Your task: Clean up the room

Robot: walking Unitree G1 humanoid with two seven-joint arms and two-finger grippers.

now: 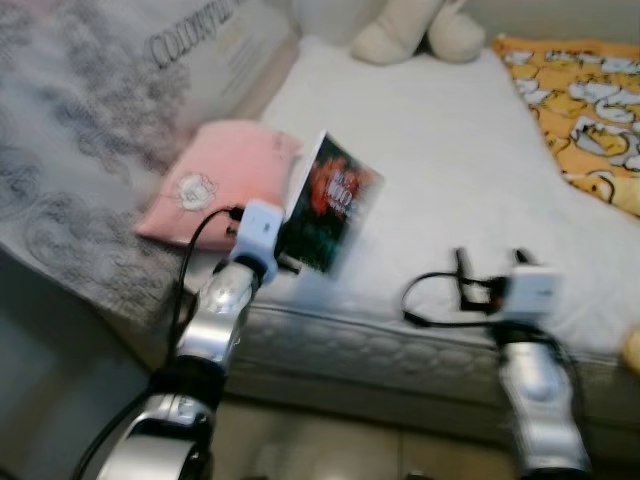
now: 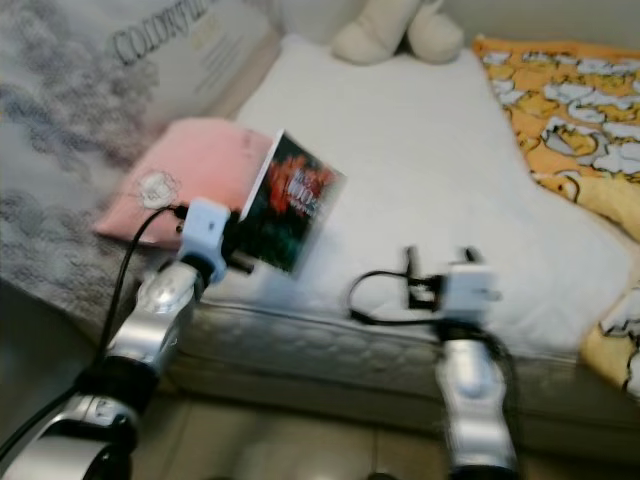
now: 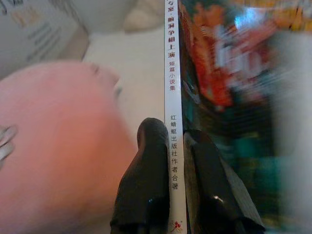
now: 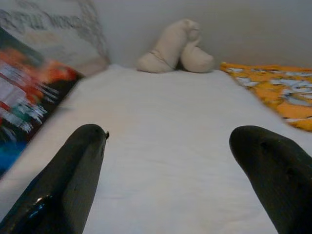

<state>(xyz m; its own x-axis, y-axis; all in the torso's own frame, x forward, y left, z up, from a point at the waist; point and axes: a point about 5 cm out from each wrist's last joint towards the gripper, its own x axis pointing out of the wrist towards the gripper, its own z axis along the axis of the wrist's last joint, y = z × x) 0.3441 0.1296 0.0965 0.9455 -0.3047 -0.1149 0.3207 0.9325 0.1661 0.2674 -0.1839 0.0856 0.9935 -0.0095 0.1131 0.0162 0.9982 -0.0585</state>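
Observation:
A dark book [image 1: 335,203] with red and white cover art is held above the near left part of the white bed [image 1: 430,150]. My left gripper [image 3: 175,161] is shut on the book, one black finger [image 3: 148,170] on each side of its white spine [image 3: 171,97]. A pink pillow [image 1: 220,180] lies just left of the book on the bed. My right gripper [image 4: 168,161] hovers open over the bed's near edge, with nothing between its fingers [image 4: 73,170].
A cream plush toy [image 1: 415,30] sits at the far end of the bed. An orange patterned blanket [image 1: 585,100] covers the right side. A grey patterned cover [image 1: 70,150] drapes along the left. Tiled floor [image 1: 330,450] lies in front of the mattress.

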